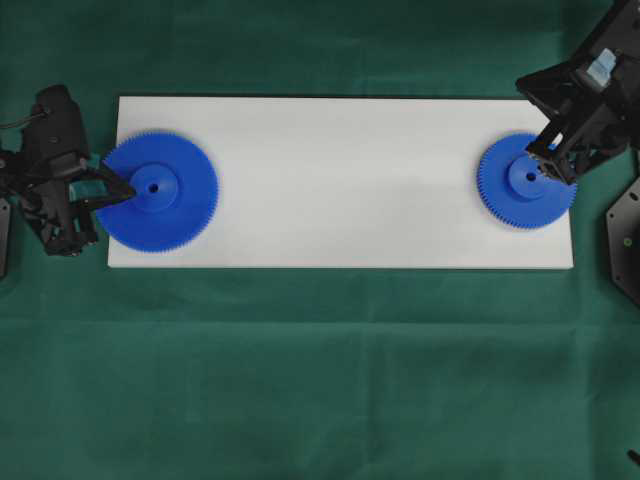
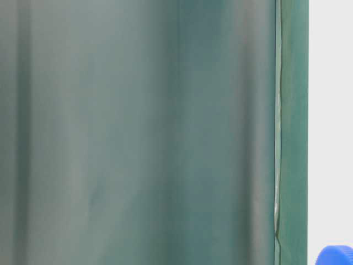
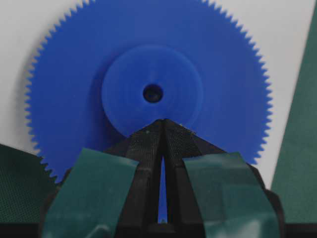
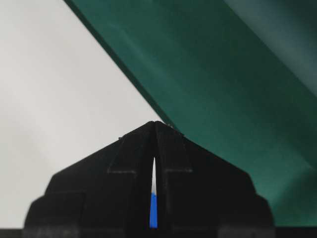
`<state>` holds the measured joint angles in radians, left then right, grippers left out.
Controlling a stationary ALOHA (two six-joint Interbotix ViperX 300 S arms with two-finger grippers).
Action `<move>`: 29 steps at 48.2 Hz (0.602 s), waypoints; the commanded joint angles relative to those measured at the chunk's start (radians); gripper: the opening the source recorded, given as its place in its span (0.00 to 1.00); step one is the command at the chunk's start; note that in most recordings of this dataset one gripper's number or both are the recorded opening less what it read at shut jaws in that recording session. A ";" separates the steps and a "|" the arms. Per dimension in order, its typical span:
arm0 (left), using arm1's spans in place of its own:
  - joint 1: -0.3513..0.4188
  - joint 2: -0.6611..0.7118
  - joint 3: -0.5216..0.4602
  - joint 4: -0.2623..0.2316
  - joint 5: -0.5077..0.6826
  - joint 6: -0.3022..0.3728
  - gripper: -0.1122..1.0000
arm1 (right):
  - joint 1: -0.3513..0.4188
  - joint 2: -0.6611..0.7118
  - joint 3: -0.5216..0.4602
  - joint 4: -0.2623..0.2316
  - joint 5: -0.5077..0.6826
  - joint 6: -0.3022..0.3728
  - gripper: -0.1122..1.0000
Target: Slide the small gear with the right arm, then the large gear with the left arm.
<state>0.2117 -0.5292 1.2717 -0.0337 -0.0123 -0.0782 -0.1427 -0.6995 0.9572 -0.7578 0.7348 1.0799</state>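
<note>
- Right gripper [image 1: 547,170]: fingers pressed together into a point, grasping nothing. In the overhead view the tip is near the board's 12 o'clock edge, off the hub of the small gear [image 1: 527,181], which lies at the 3 o'clock end of the white board [image 1: 340,180].
- Left gripper [image 1: 128,191]: likewise clenched and empty. In the left wrist view its tip [image 3: 163,121] meets the 6 o'clock rim of the flat hub on the large gear [image 3: 148,84], at the board's 9 o'clock end.
- Risk, small gear: the point could ride up over the hub and slip off, leaving the gear behind (contact pressure cannot be judged here). An off-centre push may spin it rather than slide it.
- Risk, large gear: its 9 o'clock teeth overhang the board edge; a downward push there could tip it onto the green cloth [image 1: 320,380].
- Surroundings: bare board lies between the gears, which are well apart. Nothing stands in either path.
- A black fixture [image 1: 622,235] sits off the board at 3 o'clock, just beside the right arm.
</note>
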 commanded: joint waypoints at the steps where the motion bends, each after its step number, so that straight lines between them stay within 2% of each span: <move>1: 0.003 0.012 -0.015 0.000 -0.049 -0.002 0.10 | 0.002 0.005 -0.026 -0.006 -0.005 -0.002 0.55; 8: 0.003 0.021 -0.005 0.000 -0.114 0.000 0.10 | 0.002 0.017 -0.029 -0.005 -0.005 0.000 0.55; 29: 0.014 0.120 -0.023 0.003 -0.160 0.003 0.10 | 0.002 0.038 -0.032 -0.006 -0.005 0.003 0.55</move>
<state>0.2194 -0.4234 1.2701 -0.0322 -0.1442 -0.0767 -0.1427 -0.6627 0.9511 -0.7578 0.7348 1.0815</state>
